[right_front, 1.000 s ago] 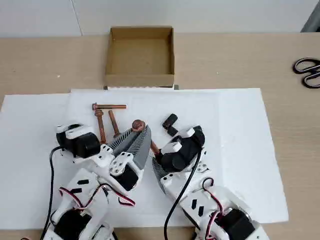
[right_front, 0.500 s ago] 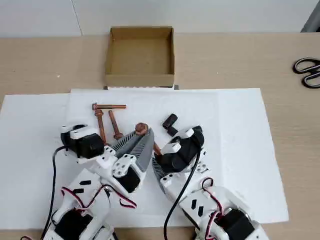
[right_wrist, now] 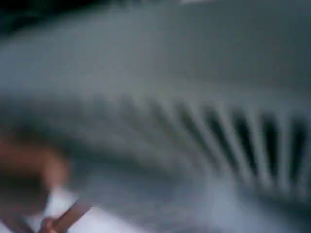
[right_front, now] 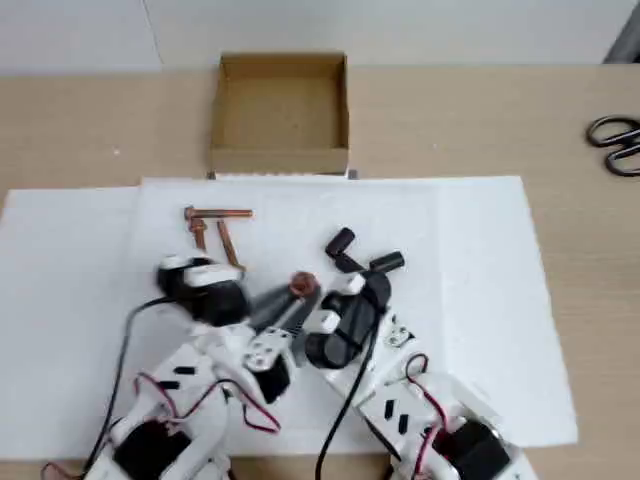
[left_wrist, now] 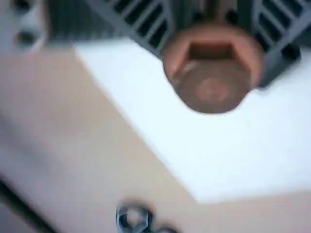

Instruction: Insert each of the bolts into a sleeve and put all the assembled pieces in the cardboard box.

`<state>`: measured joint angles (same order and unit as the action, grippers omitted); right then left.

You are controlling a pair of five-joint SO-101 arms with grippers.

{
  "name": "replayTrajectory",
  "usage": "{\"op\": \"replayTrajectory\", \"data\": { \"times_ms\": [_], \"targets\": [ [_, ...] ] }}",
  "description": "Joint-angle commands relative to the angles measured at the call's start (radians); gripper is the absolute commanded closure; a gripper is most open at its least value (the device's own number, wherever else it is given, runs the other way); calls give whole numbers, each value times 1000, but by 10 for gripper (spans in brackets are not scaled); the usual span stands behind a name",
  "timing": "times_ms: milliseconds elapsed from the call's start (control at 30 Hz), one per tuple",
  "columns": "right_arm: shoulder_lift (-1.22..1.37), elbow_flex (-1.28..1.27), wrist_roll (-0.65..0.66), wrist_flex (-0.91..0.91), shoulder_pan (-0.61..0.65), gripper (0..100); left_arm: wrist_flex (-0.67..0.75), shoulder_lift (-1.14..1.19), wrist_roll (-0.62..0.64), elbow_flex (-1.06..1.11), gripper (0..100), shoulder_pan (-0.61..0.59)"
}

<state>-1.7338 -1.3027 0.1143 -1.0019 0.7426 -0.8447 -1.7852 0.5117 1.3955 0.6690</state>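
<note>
Bolt-into-sleeve step, first bolt in hand; nothing boxed yet.
Pinching bolt [left_wrist: 210, 73] between left gripper [right_front: 296, 296] fingers, head at lower centre of high view, near sleeves [right_front: 340, 241]; spare bolts [right_front: 220, 213] left of centre, cardboard box [right_front: 279, 158] top centre. Next, probably: aligning shank with a sleeve bore, sleeve held steady.

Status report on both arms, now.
Left end effector shut on bolt. Right end effector alongside. Sleeves on paper nearby. Nothing in cardboard box yet.
</note>
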Motion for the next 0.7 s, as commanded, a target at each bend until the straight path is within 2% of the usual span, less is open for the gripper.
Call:
{"op": "replayTrajectory", "data": {
  "times_ms": [0,333,533,667],
  "targets": [
    [5,9,55,36,12,996,-21,-6,-8,-13,994,28],
    [5,9,75,38,12,996,-66,-12,-6,-15,984,21],
    [5,9,72,38,12,996,-91,-8,-6,-15,779,21],
    [5,8,72,36,12,996,-149,-8,-8,-16,764,20]
  ]
}}
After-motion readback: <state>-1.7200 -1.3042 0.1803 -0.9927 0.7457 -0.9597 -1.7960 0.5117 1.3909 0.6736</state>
